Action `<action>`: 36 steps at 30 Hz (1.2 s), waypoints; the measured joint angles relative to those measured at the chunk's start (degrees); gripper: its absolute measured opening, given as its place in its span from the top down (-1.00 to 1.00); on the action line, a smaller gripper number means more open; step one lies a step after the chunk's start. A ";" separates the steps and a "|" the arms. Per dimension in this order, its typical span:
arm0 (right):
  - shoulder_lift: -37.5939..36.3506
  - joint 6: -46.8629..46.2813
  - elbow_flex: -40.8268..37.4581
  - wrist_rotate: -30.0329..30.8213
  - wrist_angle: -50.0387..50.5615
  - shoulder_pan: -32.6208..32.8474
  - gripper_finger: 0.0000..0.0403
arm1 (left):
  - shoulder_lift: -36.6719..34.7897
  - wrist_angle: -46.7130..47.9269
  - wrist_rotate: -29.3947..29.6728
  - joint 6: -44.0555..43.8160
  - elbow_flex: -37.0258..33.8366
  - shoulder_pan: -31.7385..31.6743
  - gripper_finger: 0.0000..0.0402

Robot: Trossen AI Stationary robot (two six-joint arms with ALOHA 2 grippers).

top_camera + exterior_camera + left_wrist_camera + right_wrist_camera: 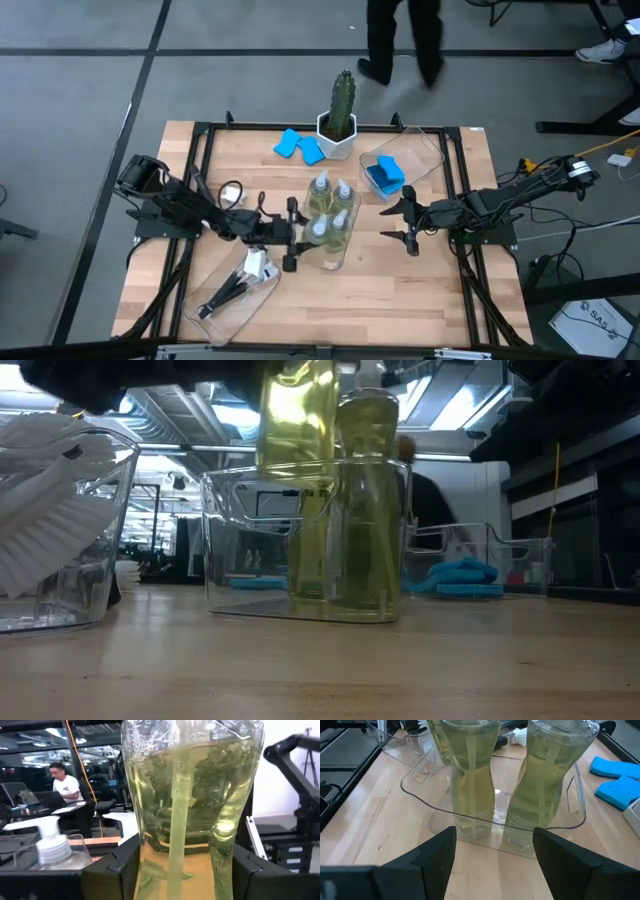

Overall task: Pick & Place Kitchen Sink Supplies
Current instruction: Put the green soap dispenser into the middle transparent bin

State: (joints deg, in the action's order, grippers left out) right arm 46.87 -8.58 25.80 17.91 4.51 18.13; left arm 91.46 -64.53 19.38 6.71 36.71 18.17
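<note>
Several clear bottles of pale yellow-green liquid stand upright in a clear tray (332,255) at the table's middle. My left gripper (297,237) reaches in from the table's left, shut on the tray's near-left bottle (190,795), the brighter yellow one in the low view (298,420). My right gripper (410,225) is open just right of the tray, with two bottles (470,775) ahead of its fingers. Two blue sponges (300,148) lie on the table at the back, and another (385,173) lies in a far-right tray. Black-handled brushes (240,285) lie in a near-left tray. My left gripper pinches the bottle's narrow waist (150,860) between its two fingers (112,872), one on each side. The fingers come in about level from the table's left. The bottle stands upright over the tray; I cannot tell whether its base rests on the tray floor.
A green cactus in a white pot (338,125) stands at the back middle. The far-right tray (425,155) sits close to my right arm. A person walks on the floor beyond the table's far edge. Bare wood lies along the near right.
</note>
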 joint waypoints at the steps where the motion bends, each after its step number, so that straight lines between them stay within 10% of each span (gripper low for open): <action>1: 0.00 0.00 0.00 0.01 0.00 0.00 -0.30 | 0.00 -1.87 0.00 -0.08 -1.07 0.00 0.07; 20: -0.01 1.62 0.00 0.48 -0.55 -0.02 -0.30 | 0.88 -10.71 7.97 -2.97 -9.18 -1.81 0.01; 36: 0.00 3.07 0.00 0.50 -0.43 -0.02 -0.30 | 15.43 -20.44 9.67 -5.41 -6.90 -6.59 0.00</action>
State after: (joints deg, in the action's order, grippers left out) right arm 46.87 -5.51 25.80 18.41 4.08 18.11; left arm 106.89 -84.97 29.05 1.30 29.80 11.58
